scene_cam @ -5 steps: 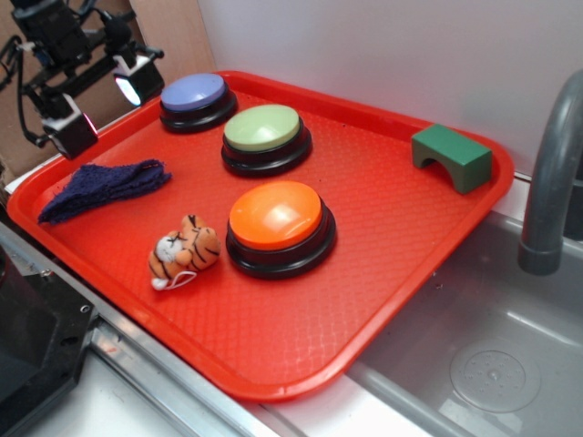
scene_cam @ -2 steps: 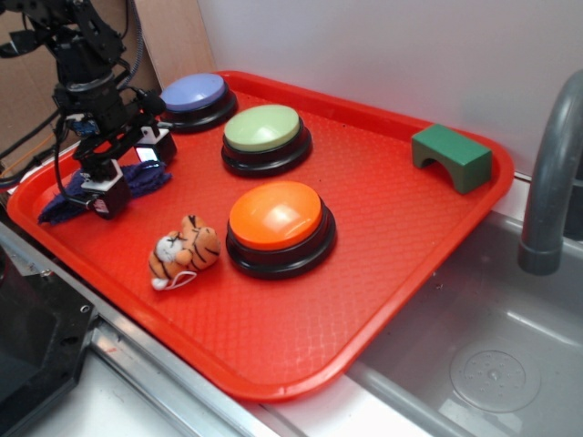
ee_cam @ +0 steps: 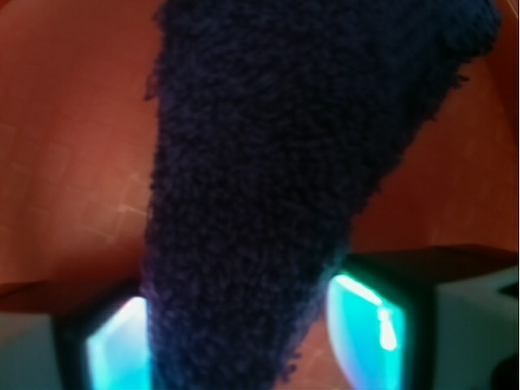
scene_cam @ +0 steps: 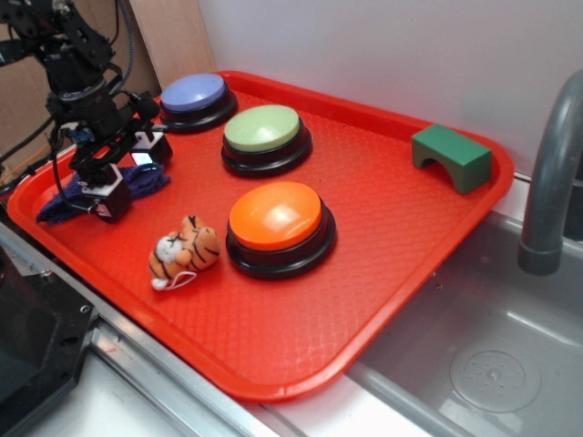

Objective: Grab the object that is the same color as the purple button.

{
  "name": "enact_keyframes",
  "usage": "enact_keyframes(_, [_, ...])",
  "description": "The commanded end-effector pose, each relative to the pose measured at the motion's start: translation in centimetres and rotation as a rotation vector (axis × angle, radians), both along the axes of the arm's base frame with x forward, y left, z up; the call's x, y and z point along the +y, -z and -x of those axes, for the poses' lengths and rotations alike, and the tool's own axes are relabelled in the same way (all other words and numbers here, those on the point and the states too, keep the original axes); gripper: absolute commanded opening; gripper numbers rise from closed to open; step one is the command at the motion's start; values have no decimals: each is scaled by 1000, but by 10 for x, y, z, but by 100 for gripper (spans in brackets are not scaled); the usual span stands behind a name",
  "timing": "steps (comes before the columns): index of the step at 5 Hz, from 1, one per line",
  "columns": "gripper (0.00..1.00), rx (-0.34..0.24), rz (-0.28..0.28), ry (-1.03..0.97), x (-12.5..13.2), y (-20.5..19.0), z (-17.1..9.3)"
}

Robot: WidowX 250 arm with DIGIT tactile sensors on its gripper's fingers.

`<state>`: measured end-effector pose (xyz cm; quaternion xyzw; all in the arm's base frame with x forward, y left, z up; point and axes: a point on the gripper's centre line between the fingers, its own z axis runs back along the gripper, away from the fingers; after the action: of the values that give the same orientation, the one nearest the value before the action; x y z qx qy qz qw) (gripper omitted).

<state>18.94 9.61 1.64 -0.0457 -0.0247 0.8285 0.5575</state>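
The object, a dark purple-blue fuzzy cloth (scene_cam: 56, 208), lies on the left part of the red tray (scene_cam: 383, 182). My gripper (scene_cam: 127, 177) is down over it, open, with one finger on each side of the cloth. In the wrist view the cloth (ee_cam: 276, 162) fills the middle and runs between the two glowing pads (ee_cam: 366, 325). A narrow strip of tray shows between the cloth and the right pad, and the left pad sits at the cloth's edge. The purple button (scene_cam: 193, 93) stands at the tray's back left, just behind the gripper.
A green-topped button (scene_cam: 262, 127) and an orange-topped button (scene_cam: 275, 215) stand mid-tray. A tiger plush (scene_cam: 184, 249) lies in front of the cloth. A green arch block (scene_cam: 451, 157) sits at the far right corner. A grey faucet (scene_cam: 551, 173) and sink (scene_cam: 474, 364) are to the right.
My gripper came down from above the tray's back-left rim onto the cloth and now straddles it. In the last half second it sank only slightly. The cloth has stayed put.
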Motion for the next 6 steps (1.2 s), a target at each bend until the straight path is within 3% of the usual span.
enact_keyframes(1, [0, 0, -33, 91, 0, -5, 6])
enact_keyframes(2, [0, -24, -63, 301, 4, -23, -4])
enact_keyframes(4, [0, -154, -111, 737, 2, -92, -24])
enact_keyframes(5, [0, -195, -119, 986, -20, -122, -37])
enact_keyframes(6, [0, -219, -168, 1238, -50, -145, -37])
